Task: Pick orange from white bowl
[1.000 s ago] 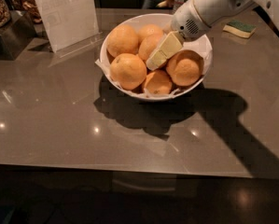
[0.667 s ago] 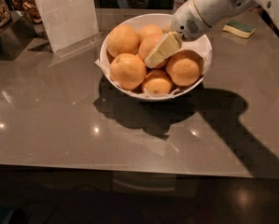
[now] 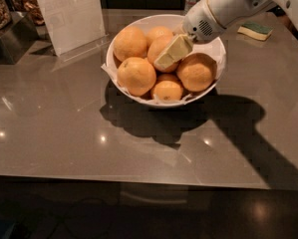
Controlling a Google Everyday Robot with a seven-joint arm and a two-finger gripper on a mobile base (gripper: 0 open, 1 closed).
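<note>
Camera view: the white bowl [image 3: 214,48] stands on the grey worktop [image 3: 64,133], nearer the far edge than the near one and about midway between the left and right edges. Crinkled white paper [image 3: 110,72] pokes out along its rim. Six oranges fill the bowl. The orange [image 3: 156,48] sits in the middle of the pile, between the far-left fruit [image 3: 130,43] and the right-hand fruit [image 3: 196,72]. A large fruit [image 3: 136,76] and a smaller one [image 3: 167,90] lie in front of it, and another [image 3: 157,32] lies behind it.

The white arm [image 3: 228,6] comes in from the far right corner and slants down over the bowl. The gripper [image 3: 168,55] lies across the top right of the orange, its pale cream tip seemingly touching the skin. Whether it is spread or clamped on the fruit I cannot tell.

A white sign card [image 3: 71,14] leans near the far left corner. A green and yellow sponge [image 3: 255,30] lies near the far right edge, well apart from the bowl.
</note>
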